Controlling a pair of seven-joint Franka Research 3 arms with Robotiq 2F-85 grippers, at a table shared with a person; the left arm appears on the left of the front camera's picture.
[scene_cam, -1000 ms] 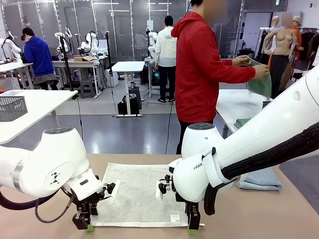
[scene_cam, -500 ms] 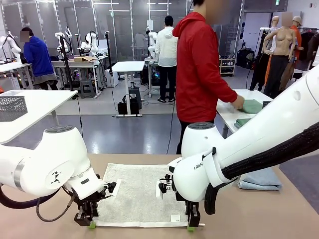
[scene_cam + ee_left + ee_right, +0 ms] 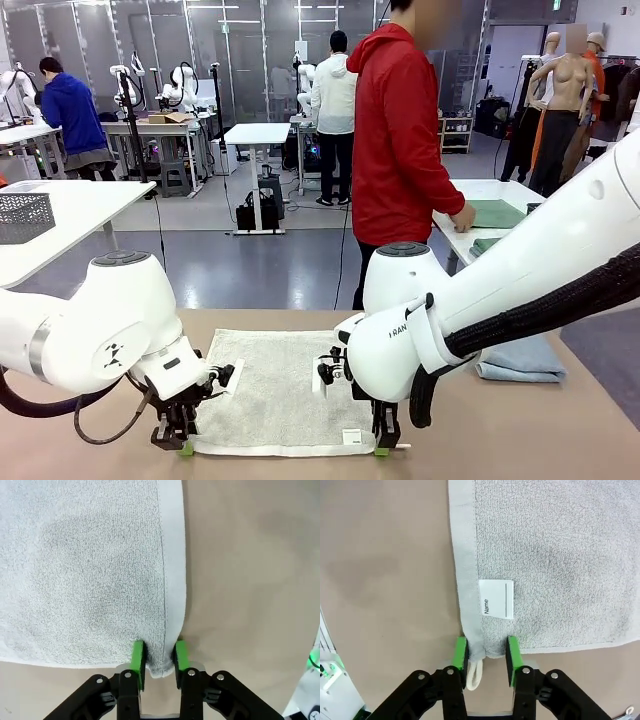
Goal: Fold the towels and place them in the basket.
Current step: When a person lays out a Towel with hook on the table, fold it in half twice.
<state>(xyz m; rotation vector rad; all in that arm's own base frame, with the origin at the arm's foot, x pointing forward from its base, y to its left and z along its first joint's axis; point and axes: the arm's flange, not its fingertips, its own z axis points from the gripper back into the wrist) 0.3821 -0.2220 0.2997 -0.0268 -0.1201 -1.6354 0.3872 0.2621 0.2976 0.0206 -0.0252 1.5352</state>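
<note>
A pale grey towel (image 3: 275, 390) lies flat on the tan table, and its near right corner carries a white name label (image 3: 496, 599) and a small white loop (image 3: 475, 672). My left gripper (image 3: 184, 446) is shut on the towel's near left corner (image 3: 159, 662), with the hem bunched between the green pads. At the near right corner, my right gripper (image 3: 384, 448) is likewise shut on the towel (image 3: 485, 647). A second towel (image 3: 520, 360), pale blue and folded, rests at the table's right edge. The basket (image 3: 24, 216), dark grey mesh, stands on a white side table at far left.
A person in a red jacket (image 3: 400, 140) stands beyond the far edge, turned toward a white table (image 3: 470, 215) with green cloths. Bare tan tabletop (image 3: 100, 440) lies left and right of the spread towel.
Both grippers have closed on the towel's near corners. The person has laid a green cloth down on the far table.
</note>
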